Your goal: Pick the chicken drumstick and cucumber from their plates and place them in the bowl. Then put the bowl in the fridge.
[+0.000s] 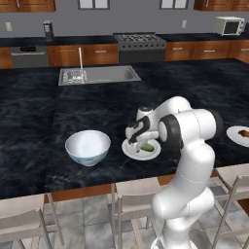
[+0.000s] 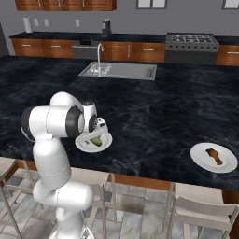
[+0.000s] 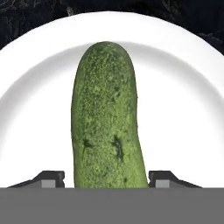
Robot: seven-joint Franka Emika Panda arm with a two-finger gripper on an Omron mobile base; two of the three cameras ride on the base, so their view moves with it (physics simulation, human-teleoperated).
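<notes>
2 dark fingertips [image 3: 52,177] sit either side of the cucumber [image 3: 107,118], spread with a small gap showing on each flank, so from where I stand they bracket it but are not pinching it yet. The gripper [image 3: 107,181] is down low over the near plate [image 3: 183,109], which rests on the black marble counter [image 1: 39,116] just right of the bowl [image 1: 88,146].

To do this step well, I reckon the hand wants to hold its height and let the fingers come in evenly across the cucumber's width, squarely on the straight part of the body, not the rounded end. The skin looks firm and a bit pebbled, so it should take a grip, but a round body can roll or squirt out if 1 finger lands first.

The cucumber is dark green, oblong, with a blunt rounded far end and 2 small dark marks near the fingers. It lies flat along the plate's middle, well within the rim. The chicken drumstick [image 2: 215,157] lies on the other plate [image 2: 200,161], well apart to the right. The bowl stands empty.
</notes>
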